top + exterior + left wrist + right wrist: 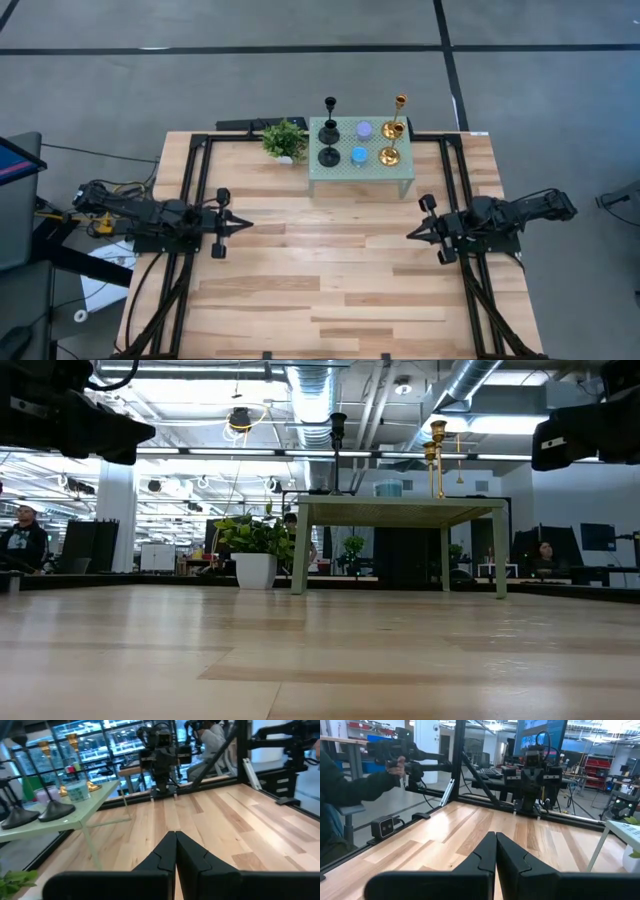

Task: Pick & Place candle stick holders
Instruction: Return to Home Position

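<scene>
Six candle stick holders stand on a small pale green table [360, 178] at the far middle of the wooden table: two black stemmed ones [329, 130] [329, 155], two gold ones [393, 128] [390, 154], a low purple one [364, 130] and a low blue one [359, 155]. In the left wrist view the black bases [52, 810] and gold stems [47, 752] show. My left gripper [247, 227] is shut and empty at the left. My right gripper [410, 234] is shut and empty at the right. Both hover above the wood, pointing at each other.
A small green leafy plant [285, 140] in a white pot stands just left of the green table. Bare wood [330, 270] lies between and in front of the grippers. A person's dark sleeve [350, 785] shows beyond the table's edge in the right wrist view.
</scene>
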Tool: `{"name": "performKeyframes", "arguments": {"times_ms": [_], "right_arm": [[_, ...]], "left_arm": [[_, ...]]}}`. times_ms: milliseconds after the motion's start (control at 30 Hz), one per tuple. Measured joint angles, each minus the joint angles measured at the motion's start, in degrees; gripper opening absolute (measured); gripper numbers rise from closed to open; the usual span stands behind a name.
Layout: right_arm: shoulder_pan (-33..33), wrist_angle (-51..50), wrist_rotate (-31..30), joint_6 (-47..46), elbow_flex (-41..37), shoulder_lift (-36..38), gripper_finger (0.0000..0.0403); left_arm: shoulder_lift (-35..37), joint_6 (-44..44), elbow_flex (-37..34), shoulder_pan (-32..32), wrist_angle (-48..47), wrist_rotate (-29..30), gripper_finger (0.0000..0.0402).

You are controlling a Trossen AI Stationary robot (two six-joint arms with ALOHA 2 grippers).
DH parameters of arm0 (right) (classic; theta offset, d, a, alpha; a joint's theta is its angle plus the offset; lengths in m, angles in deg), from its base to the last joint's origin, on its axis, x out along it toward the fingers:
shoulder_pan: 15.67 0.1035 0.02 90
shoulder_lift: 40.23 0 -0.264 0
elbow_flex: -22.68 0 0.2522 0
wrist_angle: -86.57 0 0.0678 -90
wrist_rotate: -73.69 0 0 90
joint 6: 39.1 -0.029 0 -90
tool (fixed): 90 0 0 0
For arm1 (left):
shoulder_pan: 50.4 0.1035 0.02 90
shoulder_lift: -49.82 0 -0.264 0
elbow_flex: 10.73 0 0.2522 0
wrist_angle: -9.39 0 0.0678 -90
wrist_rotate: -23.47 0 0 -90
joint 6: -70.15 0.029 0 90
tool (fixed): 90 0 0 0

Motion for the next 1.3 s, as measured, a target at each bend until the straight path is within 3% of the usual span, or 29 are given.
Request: {"name": "performKeyframes", "arguments": {"times_ms": [233, 700, 833, 967, 1300], "right_arm": [[0.00, 0.06, 0.03, -0.14, -0.02, 0.03, 0.0000], [-0.04, 0.07, -0.06, -1.09, -0.05, 0.04, 0.0000], [-0.06, -0.17, -1.20, -1.11, -0.07, 0.04, 0.0000], [-0.08, -0.24, -5.86, -1.24, 0.05, 0.02, 0.0000], [-0.11, -0.35, -6.07, -1.25, 0.17, 0.02, 0.0000]], "left_arm": [[-0.04, 1.04, -1.74, 0.02, 3.09, 2.36, 0.0005], [-0.02, -2.06, -1.73, 0.02, -3.54, -11.45, 0.0005], [-0.02, -6.57, -1.73, 0.00, -3.46, -15.61, 0.0005], [-0.02, -12.34, -1.72, 0.02, -3.41, -15.70, 0.0005], [-0.02, -12.83, -1.72, 0.00, -3.09, -15.70, 0.0006]]}}
